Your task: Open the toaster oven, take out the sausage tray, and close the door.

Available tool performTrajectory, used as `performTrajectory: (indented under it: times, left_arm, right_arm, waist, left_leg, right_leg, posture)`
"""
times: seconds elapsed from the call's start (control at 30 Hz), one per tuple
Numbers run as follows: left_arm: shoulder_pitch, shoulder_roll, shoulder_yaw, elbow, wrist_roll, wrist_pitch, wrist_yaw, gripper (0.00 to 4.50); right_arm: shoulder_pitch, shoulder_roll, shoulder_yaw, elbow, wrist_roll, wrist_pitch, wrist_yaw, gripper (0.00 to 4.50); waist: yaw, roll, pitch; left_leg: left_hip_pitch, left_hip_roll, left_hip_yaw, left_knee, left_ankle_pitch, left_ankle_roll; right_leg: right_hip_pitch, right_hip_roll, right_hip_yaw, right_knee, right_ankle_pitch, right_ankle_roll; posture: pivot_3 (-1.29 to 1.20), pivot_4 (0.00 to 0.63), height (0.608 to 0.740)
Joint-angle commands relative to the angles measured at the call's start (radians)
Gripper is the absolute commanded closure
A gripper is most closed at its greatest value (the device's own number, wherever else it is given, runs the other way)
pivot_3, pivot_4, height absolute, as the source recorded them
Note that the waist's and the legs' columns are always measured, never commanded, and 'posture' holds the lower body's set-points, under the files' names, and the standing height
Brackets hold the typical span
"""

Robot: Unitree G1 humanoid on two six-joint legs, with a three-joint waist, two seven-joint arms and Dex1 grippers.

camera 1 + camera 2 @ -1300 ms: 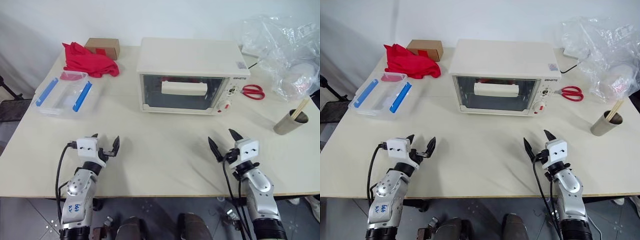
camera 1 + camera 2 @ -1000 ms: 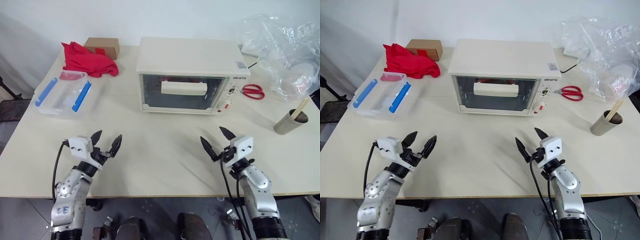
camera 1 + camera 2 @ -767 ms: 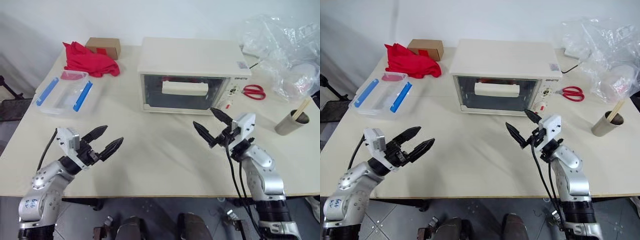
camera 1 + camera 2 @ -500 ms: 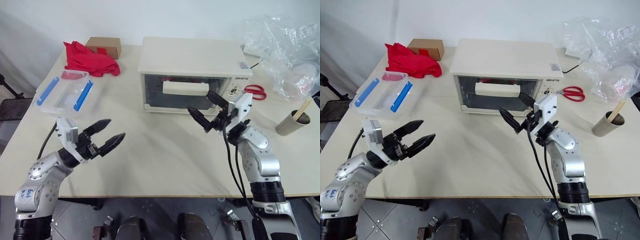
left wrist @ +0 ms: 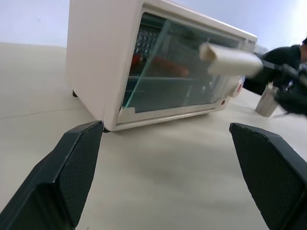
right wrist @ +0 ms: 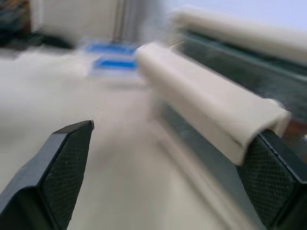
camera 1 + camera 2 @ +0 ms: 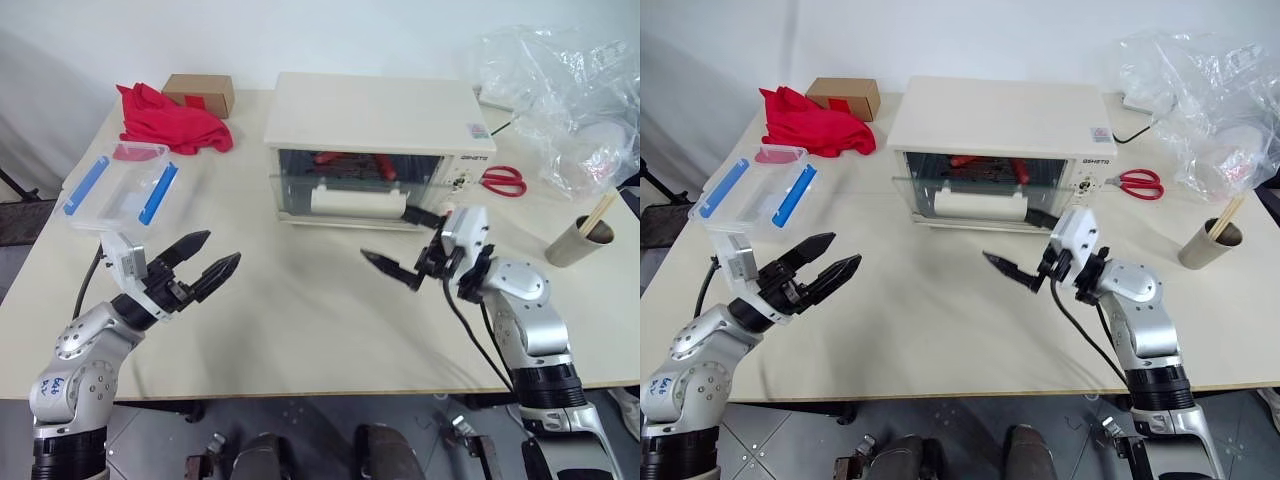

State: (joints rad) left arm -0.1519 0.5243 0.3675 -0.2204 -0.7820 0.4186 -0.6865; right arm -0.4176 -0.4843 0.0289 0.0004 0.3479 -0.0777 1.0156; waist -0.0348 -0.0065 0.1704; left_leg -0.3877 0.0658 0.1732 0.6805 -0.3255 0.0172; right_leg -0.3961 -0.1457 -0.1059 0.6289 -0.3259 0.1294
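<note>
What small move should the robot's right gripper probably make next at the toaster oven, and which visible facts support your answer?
Probably keep drawing the handle down and outward. The door of the toaster oven is only partly tilted open, the right gripper, open, has one finger hooked at the handle's end, and the sausage tray is inside.

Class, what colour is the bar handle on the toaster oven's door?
Cream-white; the bar handle shows largest in the right wrist view.

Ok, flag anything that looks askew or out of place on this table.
The door of the toaster oven hangs tilted part-way open, its handle beside one finger of the right gripper. That fits the job. A red cloth lies crumpled at the far corner. Nothing is spilled or damaged.
</note>
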Motion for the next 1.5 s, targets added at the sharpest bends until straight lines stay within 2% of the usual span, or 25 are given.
performTrajectory:
  times: [0.03,0.1,0.47,0.5,0.7,0.9,1.0,1.17,1.27,1.4,1.5]
  left_arm:
    - [-0.103,-0.003,0.028,0.047,-0.023,-0.022,0.001,0.41]
    - [-0.179,-0.015,-0.007,0.101,0.006,-0.042,-0.016,0.85]
    - [-0.556,-0.127,-0.143,0.510,0.194,-0.235,-0.092,4.33]
    - [-0.579,-0.138,-0.155,0.543,0.207,-0.244,-0.100,4.46]
    - [-0.587,-0.142,-0.222,0.589,0.241,-0.243,-0.227,4.46]
    - [-0.571,-0.153,-0.225,0.595,0.249,-0.229,-0.260,4.46]
    - [-0.564,-0.155,-0.227,0.591,0.249,-0.221,-0.269,4.46]
    - [-0.540,-0.146,-0.250,0.590,0.268,-0.213,-0.309,4.46]
    - [-0.509,-0.139,-0.282,0.571,0.298,-0.217,-0.338,4.46]
    - [-0.464,-0.145,-0.286,0.539,0.293,-0.175,-0.327,4.46]
    - [-0.415,-0.137,-0.307,0.509,0.309,-0.179,-0.342,4.46]
  right_arm:
    - [-0.021,-0.009,0.014,0.011,-0.044,-0.160,0.054,0.00]
    - [-0.040,-0.001,0.012,0.058,-0.074,-0.236,0.047,0.00]
    - [-0.079,0.015,0.027,0.158,-0.106,-0.358,0.046,0.00]
    - [-0.079,0.014,0.028,0.163,-0.107,-0.364,0.045,0.00]
    - [-0.074,-0.001,0.021,0.172,-0.114,-0.385,0.037,0.00]
    - [-0.002,-0.051,-0.027,0.128,-0.106,-0.345,-0.007,0.00]
    - [0.103,-0.110,-0.093,0.070,-0.089,-0.309,-0.037,0.00]
    - [0.452,-0.248,-0.298,0.029,-0.080,-0.337,-0.036,0.00]
    - [0.570,-0.283,-0.399,0.026,-0.068,-0.332,-0.059,0.00]
    - [0.549,-0.297,-0.440,-0.024,-0.090,-0.305,-0.128,0.00]
    - [0.518,-0.297,-0.419,-0.064,-0.089,-0.271,-0.148,0.00]
  waist:
    - [0.003,0.000,0.000]
    - [0.006,-0.001,0.000]
    - [0.006,-0.001,0.001]
    - [0.006,-0.001,0.001]
    - [0.004,-0.002,0.002]
    - [0.013,-0.002,0.002]
    - [0.032,-0.003,0.002]
    - [0.057,-0.003,0.002]
    - [0.055,-0.004,0.003]
    - [0.041,-0.004,0.003]
    - [0.031,-0.004,0.003]
  left_leg:
    - [0.000,0.000,0.000,0.000,0.000,0.000]
    - [0.000,0.000,0.000,0.001,0.000,0.000]
    - [-0.001,-0.001,0.001,0.001,0.000,0.000]
    - [-0.001,-0.001,0.002,0.001,0.000,0.000]
    - [-0.001,-0.001,0.002,0.000,0.000,0.000]
    - [-0.002,-0.001,0.001,0.002,0.000,0.000]
    - [-0.003,-0.001,0.001,0.003,0.000,0.000]
    - [-0.003,-0.002,0.001,0.002,0.000,0.000]
    - [-0.003,-0.002,0.002,0.002,0.000,0.000]
    - [0.000,-0.001,0.001,0.004,0.001,0.000]
    - [0.001,-0.001,-0.001,0.004,0.001,0.000]
  right_leg:
    - [0.000,0.000,0.000,0.000,0.000,0.000]
    - [0.000,0.000,0.000,0.000,0.000,0.000]
    - [0.001,0.001,-0.002,0.000,0.000,0.000]
    - [0.001,0.001,-0.002,0.000,0.000,0.000]
    - [0.000,0.002,-0.002,0.000,0.000,0.000]
    - [0.002,0.002,-0.003,0.000,0.000,0.000]
    - [0.002,0.002,-0.003,-0.001,0.000,0.001]
    - [0.003,0.002,-0.005,-0.002,0.000,0.001]
    - [0.003,0.002,-0.004,-0.003,0.000,0.001]
    - [0.004,0.002,-0.001,-0.002,0.000,0.001]
    - [0.004,0.002,0.001,0.000,0.000,0.001]
  posture:
    - [0.00,0.150,0.740]
    - [0.00,0.150,0.740]
    - [0.00,0.150,0.740]
    - [0.00,0.150,0.740]
    - [0.00,0.150,0.740]
    - [0.00,0.150,0.740]
    - [0.00,0.150,0.740]
    - [0.00,0.150,0.740]
    - [0.00,0.150,0.740]
    - [0.00,0.150,0.740]
    - [0.00,0.150,0.740]
